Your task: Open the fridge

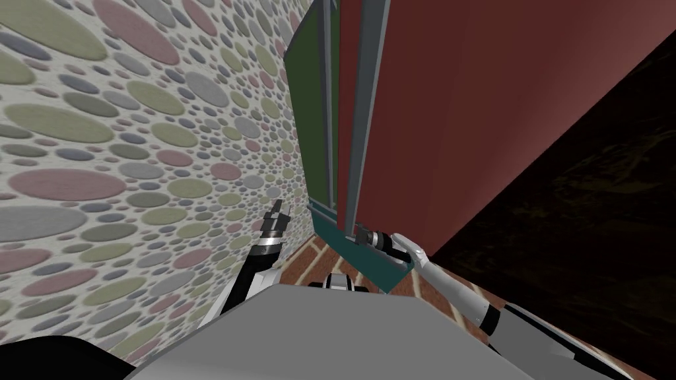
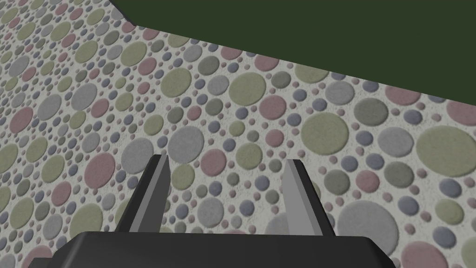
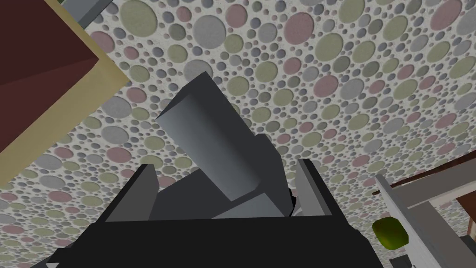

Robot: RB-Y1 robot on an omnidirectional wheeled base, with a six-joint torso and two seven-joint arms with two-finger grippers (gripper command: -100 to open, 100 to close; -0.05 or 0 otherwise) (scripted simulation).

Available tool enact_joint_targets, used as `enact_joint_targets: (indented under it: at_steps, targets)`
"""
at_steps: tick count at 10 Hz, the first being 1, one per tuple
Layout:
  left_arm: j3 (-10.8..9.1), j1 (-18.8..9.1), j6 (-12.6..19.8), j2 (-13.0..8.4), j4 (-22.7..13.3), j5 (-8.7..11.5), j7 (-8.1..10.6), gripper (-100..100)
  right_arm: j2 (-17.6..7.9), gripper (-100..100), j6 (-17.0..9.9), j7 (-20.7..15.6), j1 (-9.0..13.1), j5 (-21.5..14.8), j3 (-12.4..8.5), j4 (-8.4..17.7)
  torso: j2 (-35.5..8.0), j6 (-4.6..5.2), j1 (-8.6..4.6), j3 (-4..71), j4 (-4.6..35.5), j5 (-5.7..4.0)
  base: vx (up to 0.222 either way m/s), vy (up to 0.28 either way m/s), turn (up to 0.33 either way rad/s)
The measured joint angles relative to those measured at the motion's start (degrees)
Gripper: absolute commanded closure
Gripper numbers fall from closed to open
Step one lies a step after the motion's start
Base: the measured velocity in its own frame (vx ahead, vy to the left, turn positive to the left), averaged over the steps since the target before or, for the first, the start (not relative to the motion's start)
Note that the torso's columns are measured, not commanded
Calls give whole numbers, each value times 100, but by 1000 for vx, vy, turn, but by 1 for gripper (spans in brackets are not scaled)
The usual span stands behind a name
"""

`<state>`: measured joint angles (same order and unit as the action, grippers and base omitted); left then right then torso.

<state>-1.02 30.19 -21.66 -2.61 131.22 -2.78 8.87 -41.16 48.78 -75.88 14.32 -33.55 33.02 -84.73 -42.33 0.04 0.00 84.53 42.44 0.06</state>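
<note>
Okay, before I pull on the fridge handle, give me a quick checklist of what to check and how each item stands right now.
1. Right gripper lined up on the grey handle: ok, the bar lies between its fingers.
2. Fingers shut on the handle: not ok, they stand wide apart.
3. Left gripper out of the way: ok, it is open, points at the dotted wall and is apart from the fridge.
4. Red door already ajar: cannot tell.
5. Room for the door to swing: cannot tell, only a black area lies beside it.
</note>
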Motion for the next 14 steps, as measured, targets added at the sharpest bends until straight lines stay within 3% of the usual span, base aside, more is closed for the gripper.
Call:
enact_joint_targets:
  at_steps: [3,11,14]
  targets:
    - [0,1,0,1,0,0,0,0,-117,100,242,73,22,-7,166,-92,18,1,13,11,-4,5,-58,-54,38]
    - [0,1,0,0,0,0,0,0,-620,100,1064,-29,-105,-99,913,-950,2,1,-14,2,-3,-6,-62,-101,43]
    - [0,2,0,0,0,0,0,0,-726,100,1326,-84,-88,-133,1120,-1071,17,-10,7,5,-25,-4,-21,-66,14]
